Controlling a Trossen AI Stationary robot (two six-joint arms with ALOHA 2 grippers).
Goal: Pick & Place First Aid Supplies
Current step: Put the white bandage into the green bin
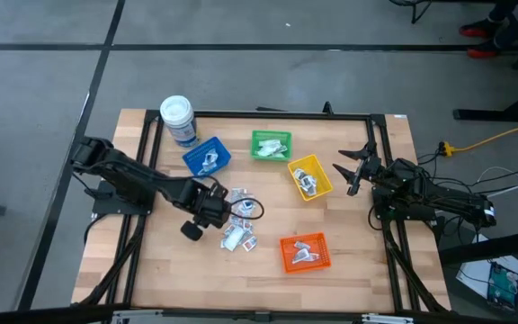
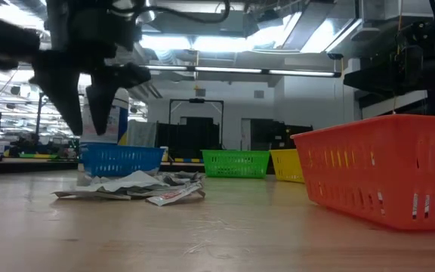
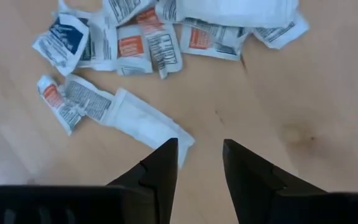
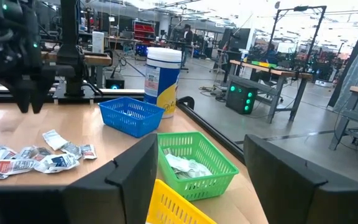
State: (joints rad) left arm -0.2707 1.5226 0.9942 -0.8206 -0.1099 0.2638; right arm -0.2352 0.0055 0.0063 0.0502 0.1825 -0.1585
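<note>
The first aid supplies, small white packets with red and blue print, lie in a loose pile [image 1: 241,223] on the wooden table, seen also in the low view [image 2: 134,186] and spread out in the left wrist view [image 3: 142,43]. One long white packet [image 3: 120,111] lies apart, its end close to one fingertip. My left gripper [image 1: 216,212] hangs open above the pile's left edge, fingers pointing down [image 2: 81,106] [image 3: 201,146], with nothing between them. My right gripper [image 1: 353,171] waits open at the table's right side [image 4: 201,180].
Four small bins hold packets: blue [image 1: 207,157], green [image 1: 271,145], yellow [image 1: 310,176], and orange [image 1: 305,252] near the front. A white-lidded jar [image 1: 178,120] stands at the far left. Bare wood lies at the front left of the pile.
</note>
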